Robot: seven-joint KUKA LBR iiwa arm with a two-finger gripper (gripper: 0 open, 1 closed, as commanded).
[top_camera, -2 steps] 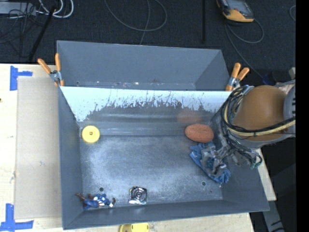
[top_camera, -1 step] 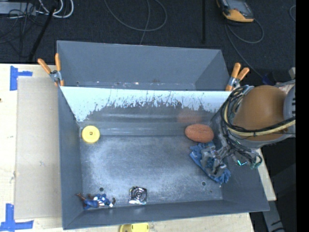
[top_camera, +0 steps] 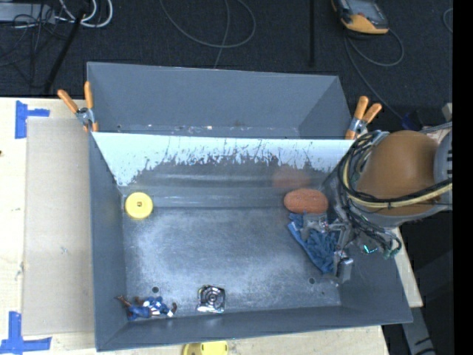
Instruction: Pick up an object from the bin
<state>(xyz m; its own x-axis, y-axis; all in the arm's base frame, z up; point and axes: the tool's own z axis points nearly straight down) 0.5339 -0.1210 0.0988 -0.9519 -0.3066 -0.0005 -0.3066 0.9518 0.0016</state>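
Note:
My gripper (top_camera: 344, 266) is low in the bin's right end, close to the right wall. Directly to its left and partly beneath it lies a crumpled blue thing (top_camera: 313, 246), like a cloth or a bristly piece, stretching from the middle right towards the front. It touches or overlaps the gripper's left side; whether it is held cannot be made out. Just behind the blue thing rests a brown oval lump (top_camera: 306, 200), near the back wall.
A yellow round disc (top_camera: 139, 205) lies at the left, by the back wall. In the front left corner sits a small blue and white toy (top_camera: 148, 307), and a shiny metal piece (top_camera: 211, 299) lies at the front middle. The arm's orange-brown cover and cables hang over the right rim.

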